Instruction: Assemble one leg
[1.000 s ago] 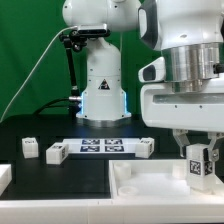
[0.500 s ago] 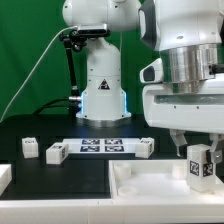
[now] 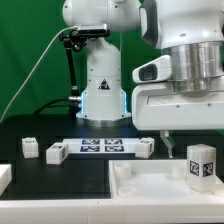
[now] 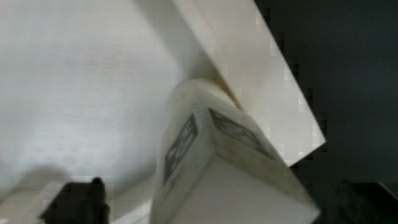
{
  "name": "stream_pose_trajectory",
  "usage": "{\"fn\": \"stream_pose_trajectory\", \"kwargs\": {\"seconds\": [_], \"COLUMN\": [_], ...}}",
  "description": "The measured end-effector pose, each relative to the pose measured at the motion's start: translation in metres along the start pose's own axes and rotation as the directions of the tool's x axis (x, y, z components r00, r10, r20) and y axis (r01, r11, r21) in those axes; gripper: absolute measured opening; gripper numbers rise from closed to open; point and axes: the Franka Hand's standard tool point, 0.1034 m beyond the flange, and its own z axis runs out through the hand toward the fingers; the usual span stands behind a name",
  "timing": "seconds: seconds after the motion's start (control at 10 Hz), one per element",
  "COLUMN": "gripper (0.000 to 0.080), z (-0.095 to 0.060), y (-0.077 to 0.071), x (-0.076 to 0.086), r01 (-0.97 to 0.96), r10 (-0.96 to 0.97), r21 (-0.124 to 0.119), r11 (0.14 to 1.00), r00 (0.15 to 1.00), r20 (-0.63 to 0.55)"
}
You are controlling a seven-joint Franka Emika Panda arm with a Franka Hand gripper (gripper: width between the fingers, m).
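The leg [image 3: 202, 163] stands upright on the panel [image 3: 135, 186], toward the exterior view's right. The tool [image 4: 224, 199] is over it — one finger to either side, neither touching. Behind the panel, the marker board [image 3: 100, 147] lies on the surface [image 3: 70, 176]. A far block [image 3: 30, 147] and a near block [image 3: 56, 152] sit to the board's left in that view — a third block [image 3: 145, 148] is at its right end.

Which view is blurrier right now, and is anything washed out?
Wrist view: soft and out of focus, the leg too close for its tag to read, the claw open, tips dark smudges. Exterior view: sharper, but the white panel is bright with faint edges.
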Motion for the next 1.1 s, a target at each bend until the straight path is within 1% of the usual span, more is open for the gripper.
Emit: {"fn": "stream_pose_trajectory", "kwargs": {"seconds": [0.2, 0.3, 0.5, 0.6, 0.7, 0.9, 1.0, 1.1], "gripper": [0.0648, 0.0648, 0.0648, 0.0648, 0.0648, 0.0380, 0.0380, 0.0290], "z": [0.0018, 0.0028, 0.0044, 0.0050, 0.0055, 0.0056, 0.0057, 0.0056], "y": [-0.0005, -0.0012, -0.0045, -0.0036, -0.0025, -0.0025, -0.0026, -0.0012], "x": [-0.0005, -0.0006, -0.0030, -0.0018, -0.0018, -0.0019, -0.0019, -0.0010], "r01": [0.208, 0.300, 0.480, 0.551, 0.587, 0.595, 0.588, 0.569], "r10": [-0.208, -0.300, -0.480, -0.551, -0.588, -0.596, -0.588, -0.570], "r21": [-0.012, -0.017, -0.041, -0.042, -0.042, -0.042, -0.041, -0.043], "r11": [0.978, 0.954, 0.876, 0.834, 0.808, 0.802, 0.808, 0.821], "r00": [0.978, 0.954, 0.877, 0.834, 0.809, 0.803, 0.809, 0.822], "r20": [0.012, 0.013, 0.014, 0.001, 0.003, 0.003, 0.003, 0.002]}}
